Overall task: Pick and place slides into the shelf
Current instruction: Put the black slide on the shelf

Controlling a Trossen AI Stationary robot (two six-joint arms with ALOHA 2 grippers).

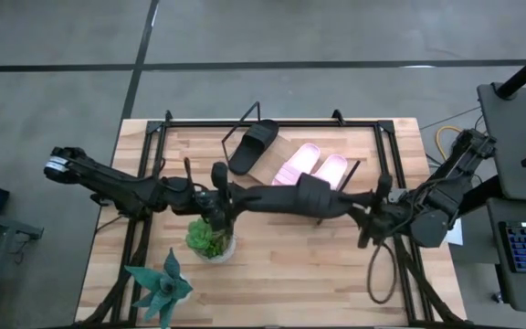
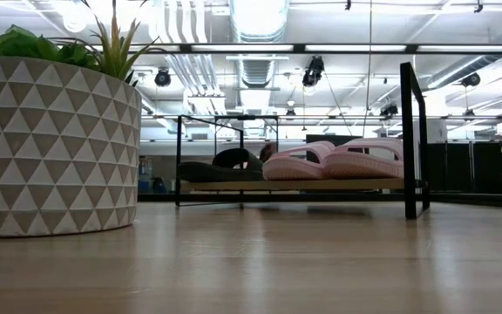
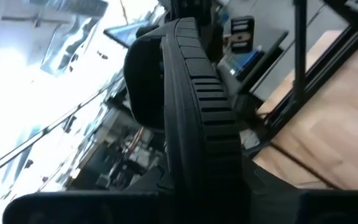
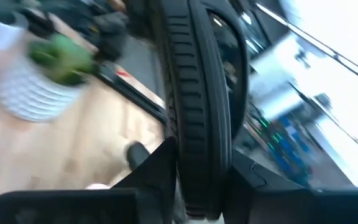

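Note:
A black slide (image 1: 295, 197) hangs in the air between my two grippers, over the middle of the table and in front of the shelf (image 1: 354, 137). My left gripper (image 1: 229, 196) is shut on its left end, my right gripper (image 1: 362, 212) on its right end. On the slanted shelf board (image 2: 295, 184) lie another black slide (image 1: 254, 144) and two pale pink slides (image 1: 299, 164) (image 1: 332, 170), soles down. The low view shows these three (image 2: 334, 160) but neither gripper. My left gripper (image 3: 197, 180) pinches the black slide's sole edge (image 3: 194, 155) at the end farther from the strap, coming level from the table's left and along its length. The slide is turned on its side and lifted clear. My right gripper (image 4: 197, 171) pinches the opposite end of the sole (image 4: 197, 143), nearer the strap (image 1: 313, 190), coming level from the table's right and along the slide's length. Here too the ribbed sole edge faces the camera, and the slide is off the table.
A potted green plant in a white triangle-patterned pot (image 1: 211, 239) (image 2: 55, 139) stands just near of the left gripper. A teal spiky plant (image 1: 161, 288) sits at the near left corner. Black frame rails (image 1: 386, 155) border the table. Bare wood (image 1: 309, 265) lies near of the slide.

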